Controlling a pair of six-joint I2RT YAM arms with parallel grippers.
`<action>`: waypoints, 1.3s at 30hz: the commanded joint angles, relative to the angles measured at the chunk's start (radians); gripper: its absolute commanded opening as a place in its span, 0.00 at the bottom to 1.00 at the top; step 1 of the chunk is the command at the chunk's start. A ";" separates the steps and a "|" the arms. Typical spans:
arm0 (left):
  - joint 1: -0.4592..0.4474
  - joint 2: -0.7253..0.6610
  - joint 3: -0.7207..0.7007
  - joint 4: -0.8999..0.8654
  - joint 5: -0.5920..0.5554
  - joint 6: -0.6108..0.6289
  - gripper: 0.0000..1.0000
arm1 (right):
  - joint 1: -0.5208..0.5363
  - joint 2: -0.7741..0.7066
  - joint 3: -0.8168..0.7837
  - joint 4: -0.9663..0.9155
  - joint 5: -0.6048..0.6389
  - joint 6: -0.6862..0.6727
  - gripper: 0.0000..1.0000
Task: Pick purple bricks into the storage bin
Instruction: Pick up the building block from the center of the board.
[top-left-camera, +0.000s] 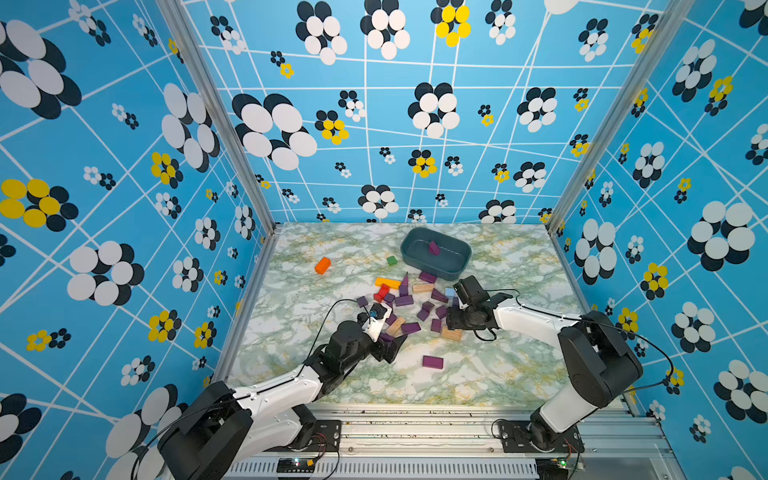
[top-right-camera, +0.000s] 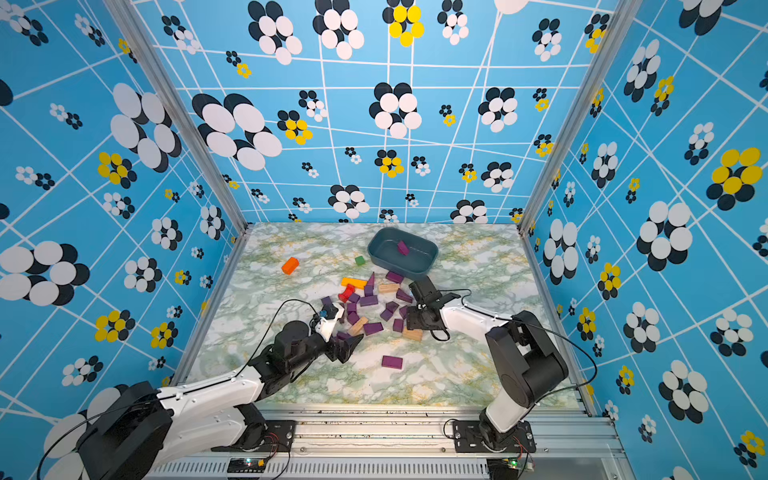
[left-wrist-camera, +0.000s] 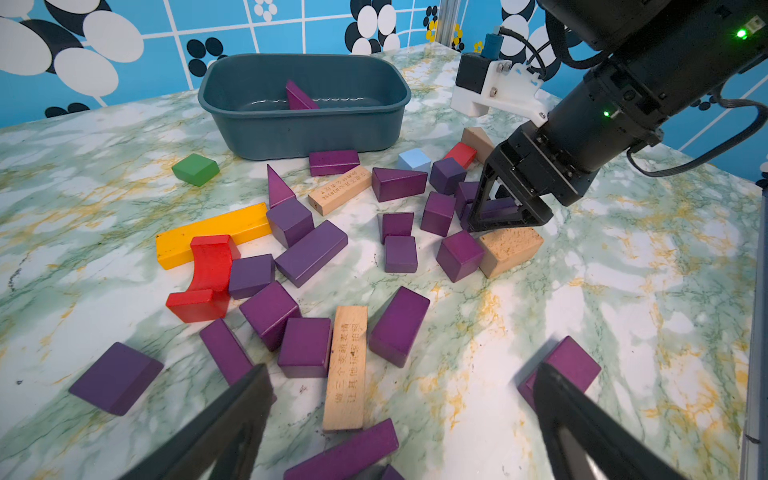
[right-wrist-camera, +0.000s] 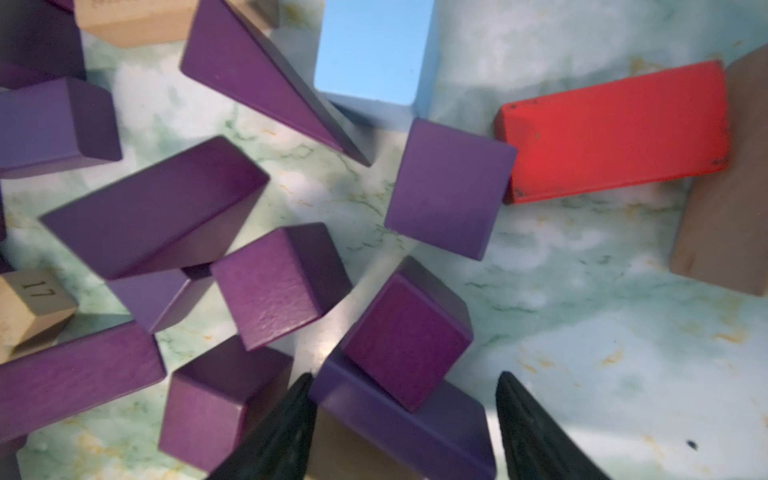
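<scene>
Several purple bricks (left-wrist-camera: 311, 251) lie scattered mid-table in a pile mixed with other blocks. One purple wedge (left-wrist-camera: 299, 97) rests inside the storage bin (left-wrist-camera: 311, 133), which stands at the back (top-left-camera: 436, 272). My left gripper (left-wrist-camera: 399, 376) hovers wide open over the near side of the pile (top-left-camera: 395, 347), with nothing between its fingers. My right gripper (right-wrist-camera: 405, 380) points down into the pile's right side (left-wrist-camera: 498, 218). Its fingers straddle a purple bar (right-wrist-camera: 415, 428); one finger touches it, the other stands apart. A purple cube (right-wrist-camera: 407, 340) leans on that bar.
Tan blocks (left-wrist-camera: 347, 365) (left-wrist-camera: 511, 249), a yellow bar (left-wrist-camera: 212, 232), a red arch (left-wrist-camera: 210, 270), a red block (right-wrist-camera: 615, 133) and a light-blue block (right-wrist-camera: 374, 50) sit among the bricks. An orange block (top-left-camera: 323, 265) and a green one (top-left-camera: 391, 260) lie apart. One purple brick (top-left-camera: 432, 362) lies alone nearer the front.
</scene>
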 joint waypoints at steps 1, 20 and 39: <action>-0.009 0.005 0.015 0.020 0.011 -0.007 0.99 | 0.006 0.022 0.027 0.003 0.012 0.032 0.70; -0.017 0.043 0.033 -0.004 -0.034 -0.004 1.00 | 0.007 -0.003 0.003 0.018 0.075 0.043 0.46; -0.021 0.076 0.058 -0.035 -0.052 0.002 1.00 | 0.006 0.108 0.127 -0.053 0.046 -0.074 0.23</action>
